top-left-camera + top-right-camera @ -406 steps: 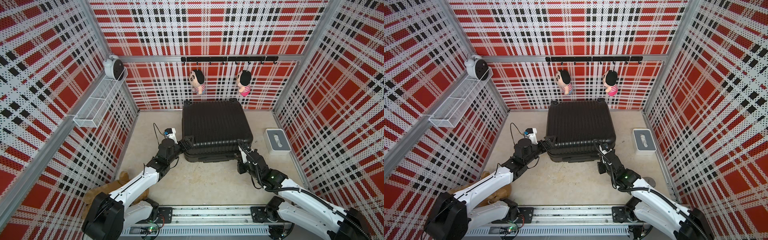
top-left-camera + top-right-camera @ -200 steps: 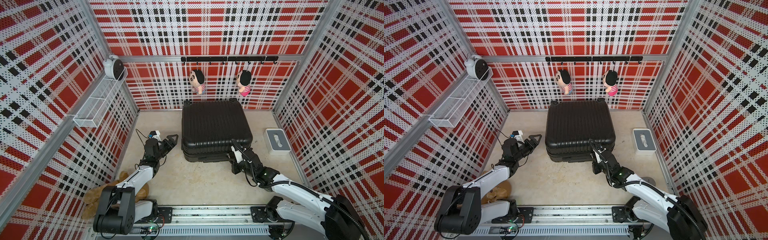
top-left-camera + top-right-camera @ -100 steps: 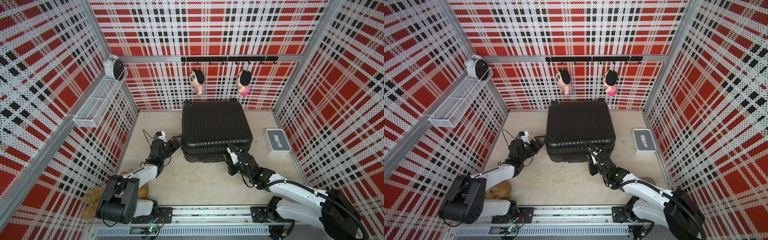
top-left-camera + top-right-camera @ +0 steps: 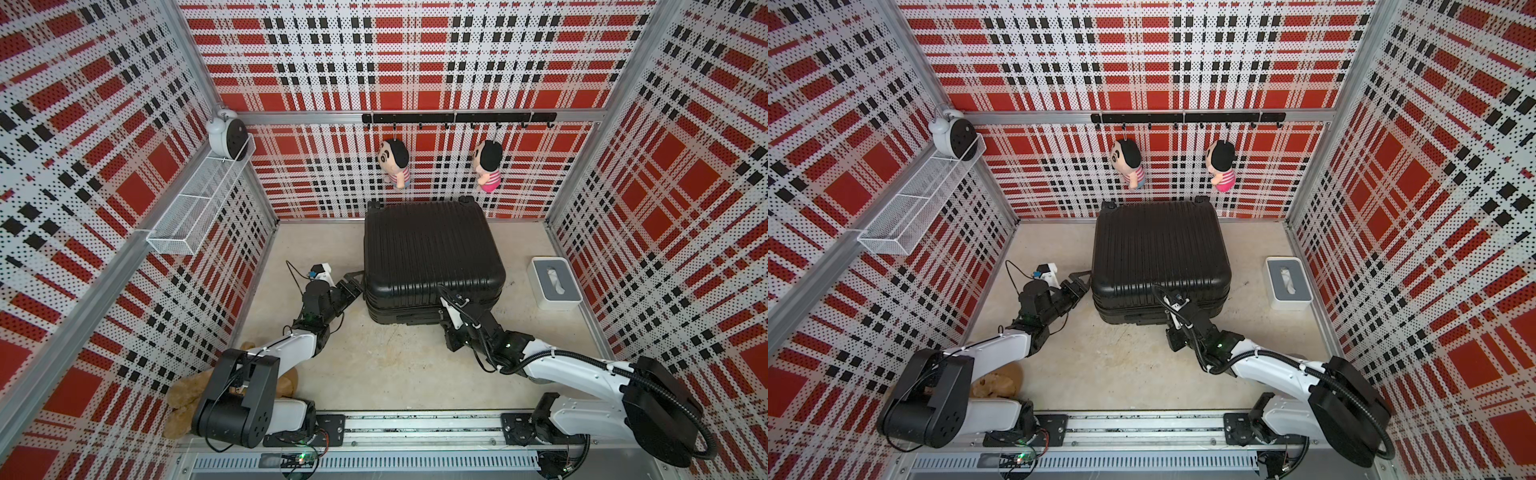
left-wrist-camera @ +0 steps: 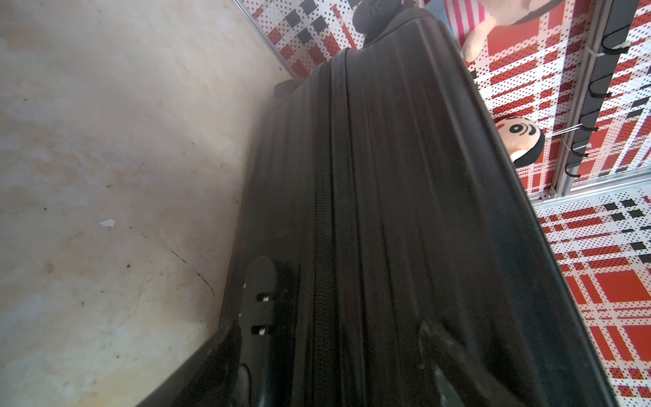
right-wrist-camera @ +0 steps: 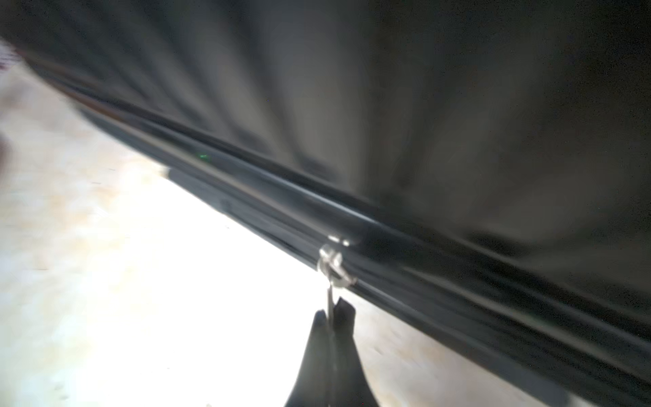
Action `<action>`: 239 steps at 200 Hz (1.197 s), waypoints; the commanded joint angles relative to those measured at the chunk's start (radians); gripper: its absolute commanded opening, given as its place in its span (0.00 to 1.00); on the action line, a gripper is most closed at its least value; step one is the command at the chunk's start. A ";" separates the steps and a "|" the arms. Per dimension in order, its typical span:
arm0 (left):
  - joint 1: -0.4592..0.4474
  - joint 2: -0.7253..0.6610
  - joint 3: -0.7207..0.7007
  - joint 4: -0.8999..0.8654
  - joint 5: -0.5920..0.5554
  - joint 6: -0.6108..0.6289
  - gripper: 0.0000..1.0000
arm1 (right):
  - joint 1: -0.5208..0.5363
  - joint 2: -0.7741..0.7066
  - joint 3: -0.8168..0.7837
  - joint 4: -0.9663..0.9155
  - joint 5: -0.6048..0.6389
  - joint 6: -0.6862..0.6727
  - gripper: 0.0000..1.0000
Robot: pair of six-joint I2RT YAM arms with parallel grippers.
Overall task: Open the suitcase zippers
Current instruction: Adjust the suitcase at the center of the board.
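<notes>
Right pincer [image 6: 333, 312] pinched tight on a thin silver zipper pull [image 6: 333, 264], tips closed on its tab, at the near side of the suitcase [image 4: 428, 249], near its middle. That wrist view is blurred; the pull sits on the dark seam line. Left pincer [image 4: 352, 284] spread wide, holding nothing, up against the suitcase's left side by the near corner. In the left wrist view one finger [image 5: 259, 299] sits by the bottom shell and the second by the top shell. The zippers [image 5: 321, 218] run as a black toothed track between them. Can't tell if the fingers touch the shell. Suitcase is black, ribbed, lying flat on the beige counter [image 4: 374, 365], wheeled end by the back wall. Grey-and-white tissue box [image 4: 555, 282] right of the suitcase, apart from it. Two plush dolls [image 4: 395, 162] hang from a black hook rail [image 4: 457, 118] above the suitcase's far end. Brown plush toy [image 4: 187, 395] well off the suitcase's near-left, by the left arm's base.
</notes>
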 commanded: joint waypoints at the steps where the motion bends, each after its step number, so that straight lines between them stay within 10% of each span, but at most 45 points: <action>1: -0.042 0.014 -0.022 -0.029 0.081 0.027 0.81 | 0.048 0.038 0.055 0.087 -0.094 -0.031 0.00; 239: 0.082 0.180 -0.087 0.162 0.164 0.013 0.81 | 0.121 0.337 0.270 0.121 -0.134 -0.061 0.00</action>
